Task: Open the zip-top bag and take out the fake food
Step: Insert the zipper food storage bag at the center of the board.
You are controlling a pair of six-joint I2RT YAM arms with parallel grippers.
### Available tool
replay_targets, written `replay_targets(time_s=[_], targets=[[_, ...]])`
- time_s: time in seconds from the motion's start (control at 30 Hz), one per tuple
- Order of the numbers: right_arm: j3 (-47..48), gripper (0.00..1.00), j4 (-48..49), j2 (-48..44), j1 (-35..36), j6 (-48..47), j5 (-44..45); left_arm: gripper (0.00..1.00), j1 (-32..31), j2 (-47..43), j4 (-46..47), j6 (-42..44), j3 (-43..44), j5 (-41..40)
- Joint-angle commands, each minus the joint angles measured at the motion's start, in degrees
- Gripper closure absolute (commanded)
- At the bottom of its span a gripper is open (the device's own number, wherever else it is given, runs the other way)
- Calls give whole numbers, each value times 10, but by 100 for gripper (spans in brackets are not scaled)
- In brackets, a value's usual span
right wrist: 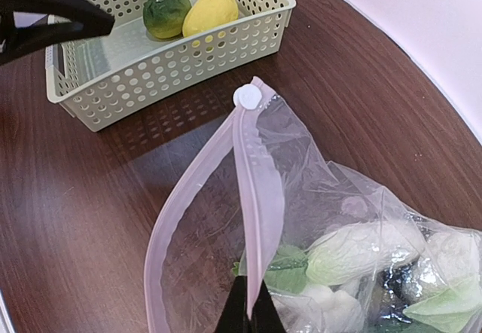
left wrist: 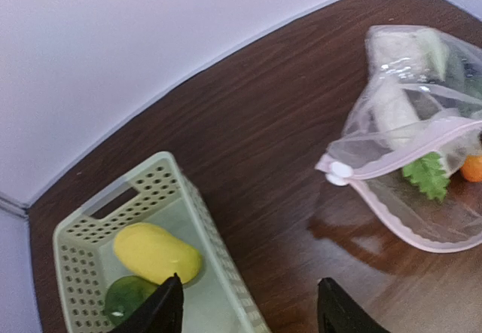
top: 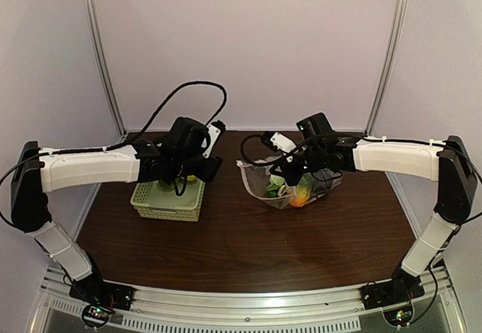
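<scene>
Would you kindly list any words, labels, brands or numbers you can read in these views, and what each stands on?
None: no view shows readable text. The bag, basket and toy food carry no lettering.

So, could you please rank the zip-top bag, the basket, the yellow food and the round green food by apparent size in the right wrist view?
1. zip-top bag, though it lies nearest the camera
2. basket
3. yellow food and round green food: about alike, so unranked
</scene>
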Motion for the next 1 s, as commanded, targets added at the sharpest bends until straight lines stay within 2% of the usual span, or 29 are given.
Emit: replay_targets(time_s=[0.0,0.1,0.23,0.43,0.57,0.67,0.8,0.97], targets=[[-7,100,-7,-28,-4,-7,14,45,9,-25,165,-88,-56,232],[-12,100,-2,-29,-4,-6,8,52,8,-21,237,-132,-82,300],[-12,100,0,-16,-4,-7,6,55,7,7,296,-161,-95,355],[-9,100,0,-2,-4,0,-1,63,5,77,349,-204,-82,402],[-9,100,1,8,-4,3,0,64,5,129,358,-237,-46,427],[-11,100,3,21,-4,4,-6,61,5,165,356,-250,-15,434],[-7,100,0,36,-4,-2,2,50,4,211,332,-260,20,411],[-7,100,1,42,-4,1,-4,45,4,260,331,-269,49,393]])
